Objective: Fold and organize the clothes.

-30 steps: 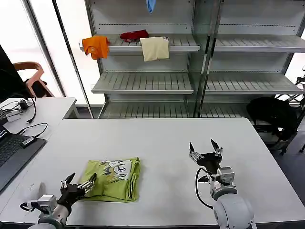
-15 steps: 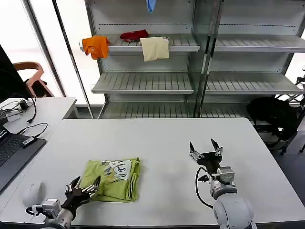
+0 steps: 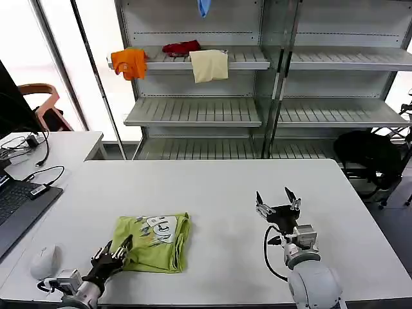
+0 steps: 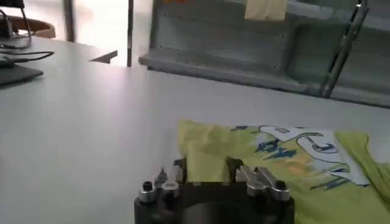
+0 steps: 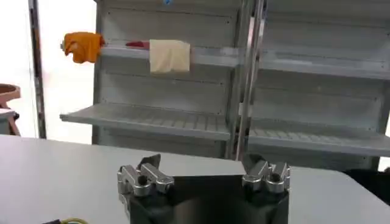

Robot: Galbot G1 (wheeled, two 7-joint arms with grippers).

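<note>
1. Where the white surface (image 3: 212,187) meets its near edge, the folded green T-shirt (image 3: 153,234) lies flat, print side up, left of centre.
2. The left pincer (image 3: 114,252) sits low at the T-shirt's near-left corner, fingers spread apart, gripping nothing; the left wrist view places the cloth edge just beyond the fingertips.
3. The right pincer (image 3: 277,205) stands to the right, well apart from the T-shirt, fingers released and pointing away from the robot.
4. The shelf unit (image 3: 193,111) behind holds orange, red and cream garments on its upper level.
5. Bare surface lies between the T-shirt and the right pincer, and beyond to the far edge.
</note>
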